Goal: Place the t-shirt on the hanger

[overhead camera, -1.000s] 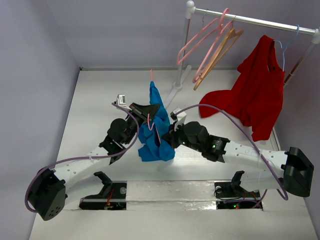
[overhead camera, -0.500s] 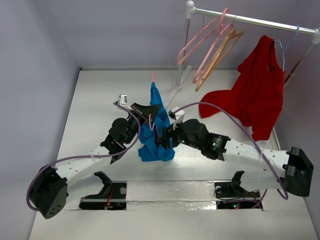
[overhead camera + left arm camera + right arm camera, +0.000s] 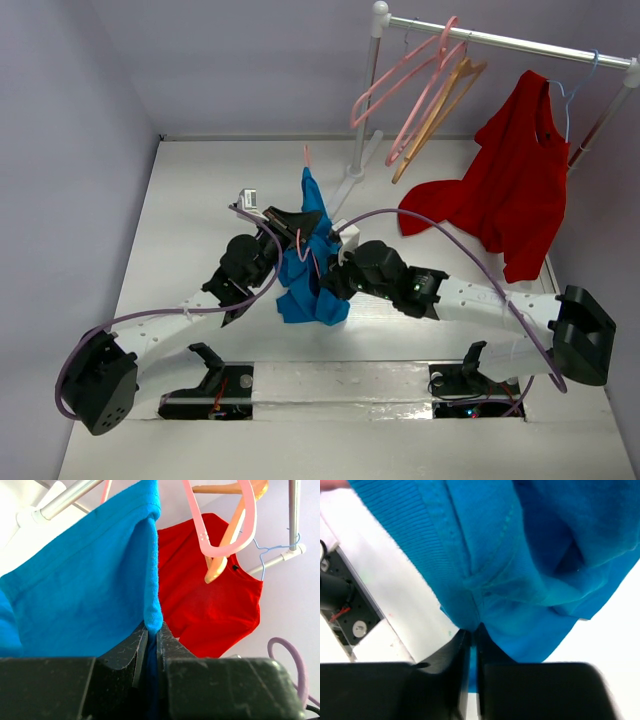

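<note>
- The clothes rack's metal rail (image 3: 500, 38) carries two pale pink hangers (image 3: 400, 90) and a tan wooden hanger (image 3: 440, 105), all three bare. It also carries a pale blue wire hanger (image 3: 575, 85) holding a red garment (image 3: 510, 190), whose hem trails onto the white counter (image 3: 200, 200).
- The t-shirt (image 3: 310, 270) is bright blue soft knit. It hangs in a bunched, folded column between the two hands over the middle of the counter.
- The hanger (image 3: 305, 155) is thin and pale pink. One narrow end of it stands out above the top of the cloth, and its curved hook shows against the blue lower down. How the rest of it sits inside the cloth cannot be told.
- The left hand (image 3: 290, 222) has its black fingers drawn narrow, pinching a doubled edge of the t-shirt high on the left side.
- The right hand (image 3: 333, 283) is likewise narrow, nipping a fold low on the right side.
- In the right wrist view the cloth shows a ribbed band, a stitched seam and deep, soft creases.
</note>
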Available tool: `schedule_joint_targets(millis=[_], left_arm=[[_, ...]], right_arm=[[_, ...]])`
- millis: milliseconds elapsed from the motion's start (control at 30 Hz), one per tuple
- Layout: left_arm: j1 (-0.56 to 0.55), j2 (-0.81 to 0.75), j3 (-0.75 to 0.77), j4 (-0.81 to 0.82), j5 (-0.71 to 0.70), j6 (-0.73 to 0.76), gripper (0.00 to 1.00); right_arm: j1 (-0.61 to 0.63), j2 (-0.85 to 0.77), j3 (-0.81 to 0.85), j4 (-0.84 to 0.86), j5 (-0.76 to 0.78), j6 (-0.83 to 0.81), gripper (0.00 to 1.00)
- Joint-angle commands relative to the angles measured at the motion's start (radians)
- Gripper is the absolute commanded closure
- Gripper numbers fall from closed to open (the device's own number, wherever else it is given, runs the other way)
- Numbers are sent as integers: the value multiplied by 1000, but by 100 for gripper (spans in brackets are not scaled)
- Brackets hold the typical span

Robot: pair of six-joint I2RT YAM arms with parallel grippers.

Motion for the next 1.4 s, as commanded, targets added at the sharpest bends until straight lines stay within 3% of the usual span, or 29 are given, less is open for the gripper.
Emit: schedule_joint_targets(millis=[0, 100, 567, 1033, 1200, 1367], left_arm=[[7, -28, 35, 39, -3, 7, 100], [7, -28, 33, 47, 3, 2, 100], [7, 9, 3, 58, 23, 27, 100], [16, 75, -5, 156, 36, -6, 100], [16, 104, 14, 159, 65, -55, 100], [16, 162, -23, 220, 85, -111, 100]], right_arm=[[-1, -28, 3, 41, -9, 2, 92], [-1, -32, 6, 38, -9, 3, 100], [-1, -62, 125, -9, -33, -44, 100], [-74, -34, 149, 95, 69, 0, 100], [-96, 15, 144, 83, 184, 11, 100], [-119, 49, 136, 150, 200, 40, 100]])
